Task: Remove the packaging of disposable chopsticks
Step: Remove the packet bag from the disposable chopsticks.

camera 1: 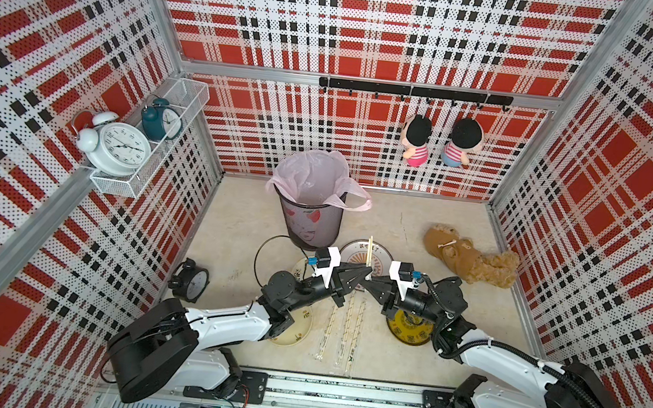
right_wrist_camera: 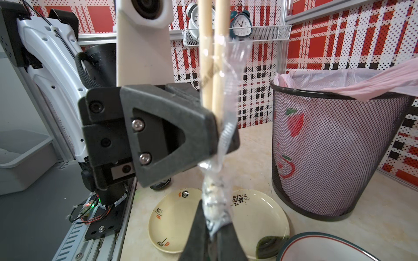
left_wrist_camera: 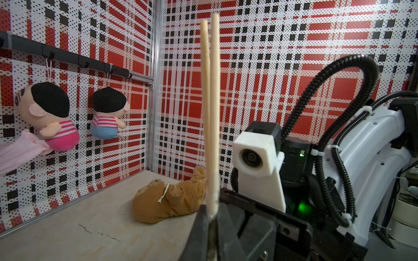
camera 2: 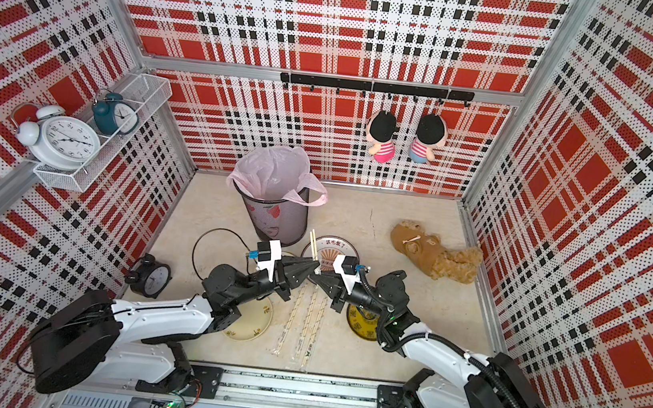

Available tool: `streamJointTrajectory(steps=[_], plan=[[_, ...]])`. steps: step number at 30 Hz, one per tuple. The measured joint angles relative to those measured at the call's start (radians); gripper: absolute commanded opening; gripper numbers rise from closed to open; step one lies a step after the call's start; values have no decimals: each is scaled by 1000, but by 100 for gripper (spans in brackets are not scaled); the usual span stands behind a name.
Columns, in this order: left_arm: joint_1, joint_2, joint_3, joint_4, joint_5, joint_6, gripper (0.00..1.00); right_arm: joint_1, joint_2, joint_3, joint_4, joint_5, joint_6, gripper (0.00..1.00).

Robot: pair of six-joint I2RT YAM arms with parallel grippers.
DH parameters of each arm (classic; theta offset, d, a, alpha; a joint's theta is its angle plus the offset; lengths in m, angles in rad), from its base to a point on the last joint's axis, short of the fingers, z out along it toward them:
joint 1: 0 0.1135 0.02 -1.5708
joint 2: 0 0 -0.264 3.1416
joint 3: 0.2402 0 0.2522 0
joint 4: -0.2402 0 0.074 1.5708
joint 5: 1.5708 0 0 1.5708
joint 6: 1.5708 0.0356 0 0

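Judged from how things lie, the task is in its early part. One pair of disposable chopsticks [camera 1: 370, 249] is half freed, while three wrapped pairs [camera 1: 345, 332] lie flat on the table [camera 1: 227, 252], at 6 o'clock from the two grippers in both top views. The grippers meet tip to tip at the middle of the table. The left gripper [right_wrist_camera: 214, 133] is closed tightly on the two sticks, which stand upright with their bare ends above its jaws. The right gripper [right_wrist_camera: 212, 228] is closed on the lower end of the sleeve [right_wrist_camera: 214, 201], just beneath the left one. The clear plastic runs crumpled past the left fingers [left_wrist_camera: 203, 226]. What remains, I think, is to pull this sleeve fully off and carry it to the bin [camera 1: 310, 220] at 11 o'clock, then to unwrap the other three.
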Motion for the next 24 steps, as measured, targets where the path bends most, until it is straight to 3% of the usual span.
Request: streamJointTrajectory(steps=[12,20,24], plan=[[-3,24,-39,-1,18,-3,22,0,-52,3,-84,13,-26,0],[28,16,-32,-41,53,-18,66,1,-52,-14,-42,24,-29,0],[28,-7,-19,-58,55,-16,73,1,-52,-16,-23,23,-31,0]])
